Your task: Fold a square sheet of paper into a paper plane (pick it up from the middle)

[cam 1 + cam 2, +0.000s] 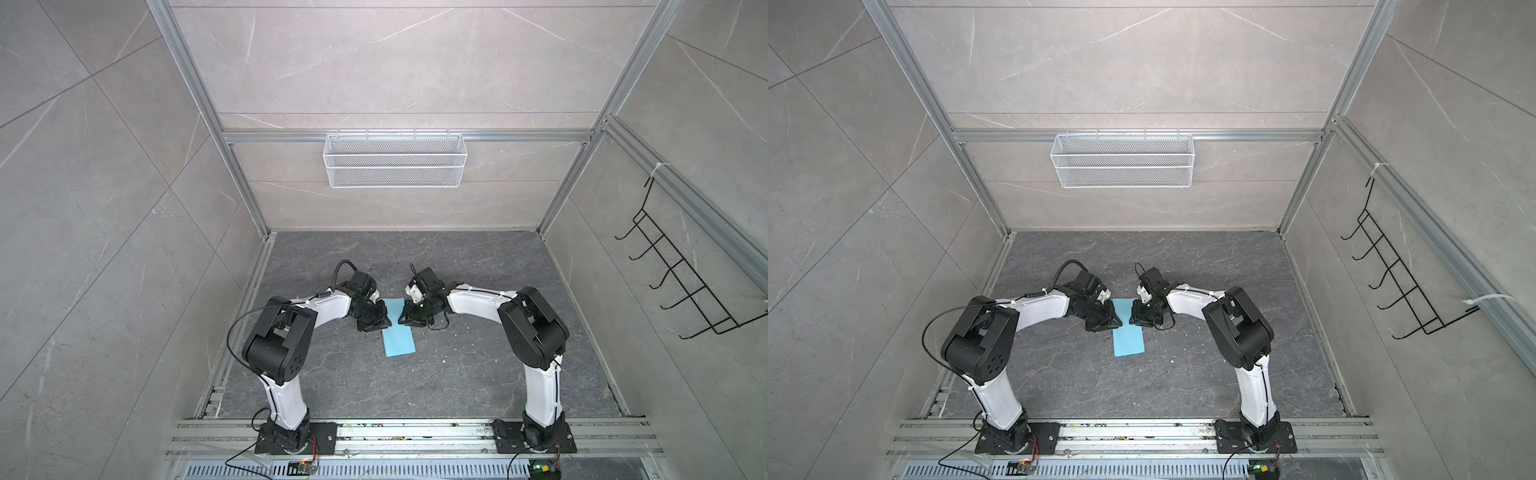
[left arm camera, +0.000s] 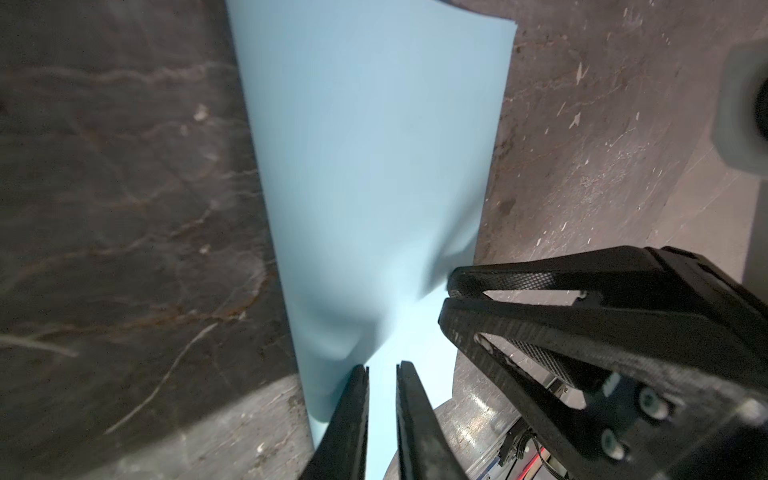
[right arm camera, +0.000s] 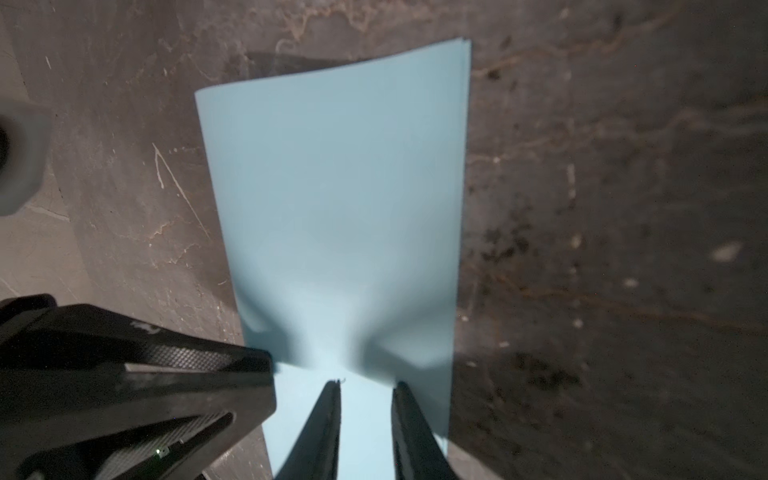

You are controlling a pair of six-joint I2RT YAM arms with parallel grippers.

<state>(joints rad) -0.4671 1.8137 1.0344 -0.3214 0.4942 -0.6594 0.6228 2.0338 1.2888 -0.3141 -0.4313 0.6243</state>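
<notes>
In both top views the square sheet of paper (image 1: 400, 340) (image 1: 1128, 341) lies on the dark desk (image 1: 457, 374), folded to a long rectangle. Its far end sits between the left hand (image 1: 386, 322) and the right hand (image 1: 402, 318). The two hands face each other low over it, one at each long edge.

In the left wrist view the left hand (image 2: 382, 368) is narrow, and light-blue paper shows in the slit between its jaws. The upper layer of the sheet (image 2: 365, 166) is lifted and wrinkled there. The right hand (image 2: 447, 293) pinches the opposite edge, jaws almost together, and wrinkles run toward it.

In the right wrist view the right hand (image 3: 365, 384) is narrow too, with paper between its jaws. The left hand (image 3: 272, 370) is closed on the other edge. The far end of the sheet (image 3: 332, 187) is raised off the desk (image 3: 602, 208), and its corner shows two layers.
</notes>
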